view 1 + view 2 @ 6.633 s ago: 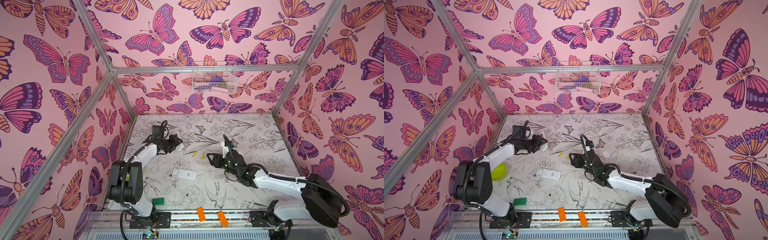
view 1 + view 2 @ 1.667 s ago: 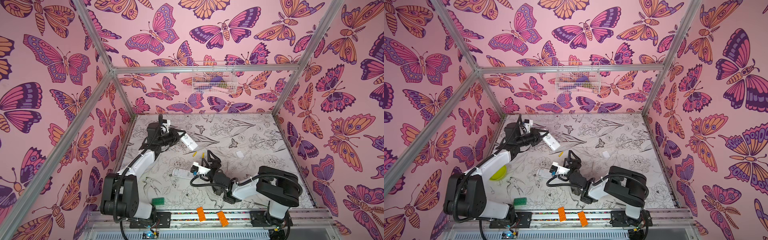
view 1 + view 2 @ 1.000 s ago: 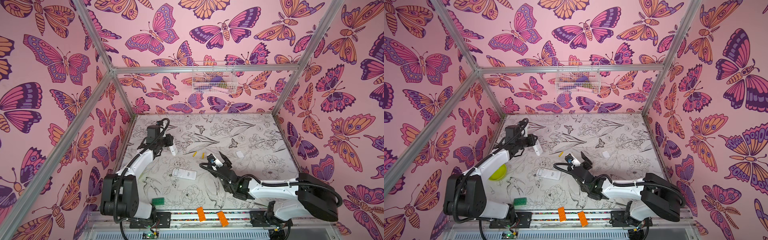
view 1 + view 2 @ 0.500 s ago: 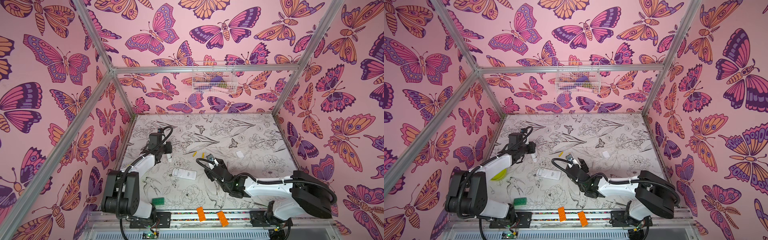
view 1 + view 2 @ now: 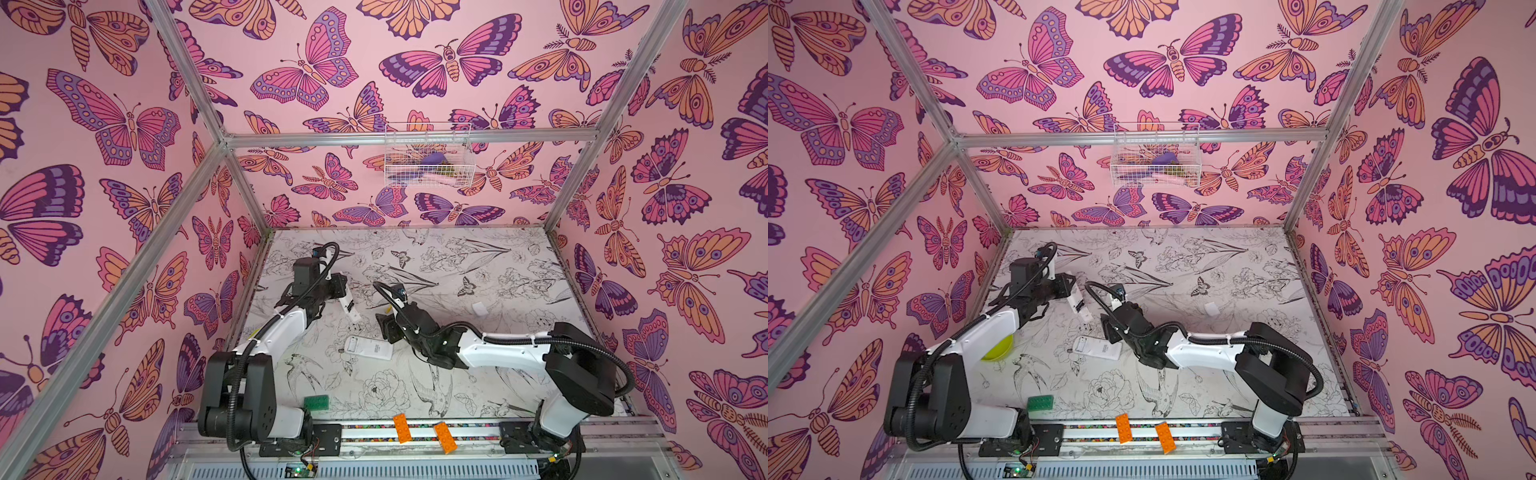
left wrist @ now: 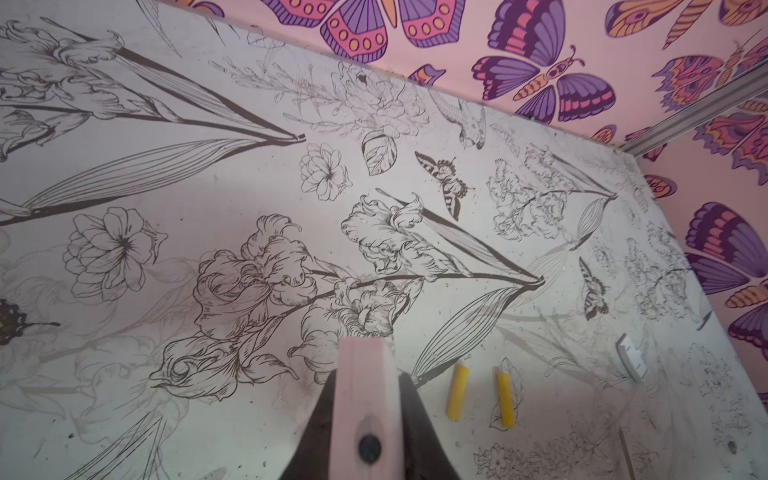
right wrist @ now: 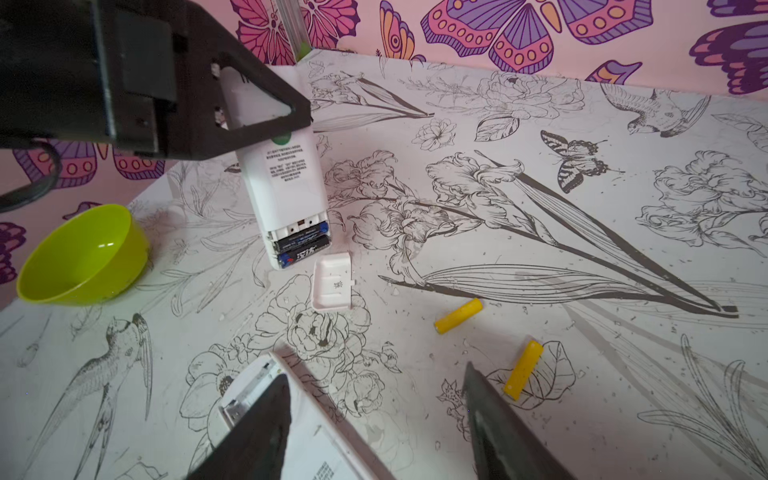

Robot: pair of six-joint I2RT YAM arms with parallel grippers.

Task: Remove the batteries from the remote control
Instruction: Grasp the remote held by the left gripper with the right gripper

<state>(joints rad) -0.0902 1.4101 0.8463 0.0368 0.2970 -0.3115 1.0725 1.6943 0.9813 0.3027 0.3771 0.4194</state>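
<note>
Floral-print tabletop, butterfly walls. Left of centre in a top view, the left gripper (image 5: pixel 341 293) clamps a tilted white remote (image 7: pixel 286 187); two black batteries (image 7: pixel 301 245) still sit in its open bay. Two yellow batteries (image 7: pixel 458 316) lie loose on the table near centre. The right gripper (image 7: pixel 374 374) gapes, empty, over a second remote (image 5: pixel 370 348). Roughly half done, I judge.

Nothing legible: print on the back of the white remote (image 7: pixel 286 183) and white lettering on its black batteries (image 7: pixel 301 245) are too blurred.

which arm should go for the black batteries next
Right. The right gripper is open and empty, facing the black batteries in the open compartment of the remote. The left gripper is shut on that remote, holding it up.
</note>
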